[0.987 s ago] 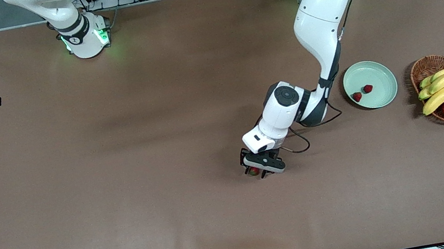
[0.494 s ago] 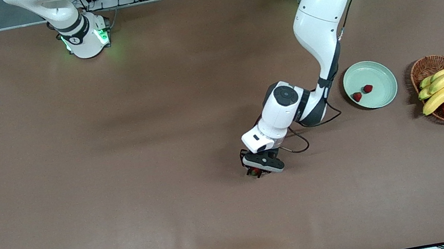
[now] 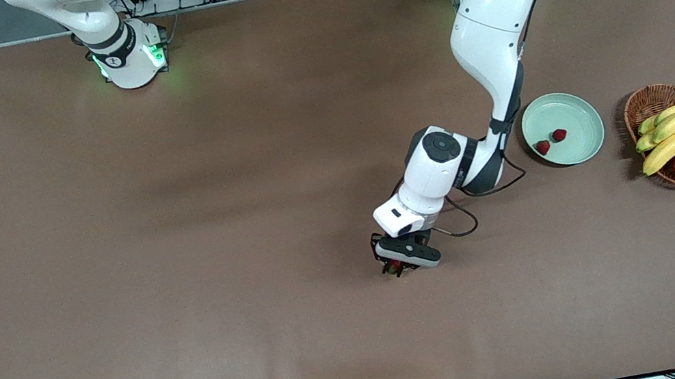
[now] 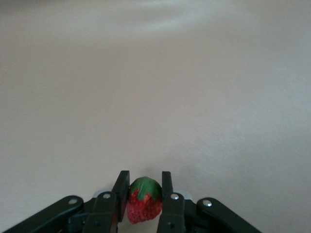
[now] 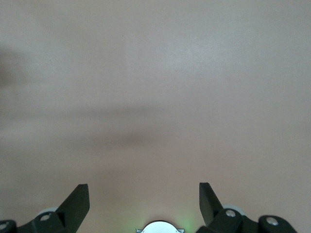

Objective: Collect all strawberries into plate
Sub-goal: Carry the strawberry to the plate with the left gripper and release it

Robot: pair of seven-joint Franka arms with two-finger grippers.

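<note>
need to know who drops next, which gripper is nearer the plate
Left. The left gripper, shut on a strawberry, is beside the plate, nearer the front camera. The right gripper waits open at the right arm's end.

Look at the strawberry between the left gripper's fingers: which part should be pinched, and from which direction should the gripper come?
Pinch the red body of the strawberry across its widest part, coming straight down from above. The left gripper is shut on it this way, one finger on each flank, green cap showing between them.
</note>
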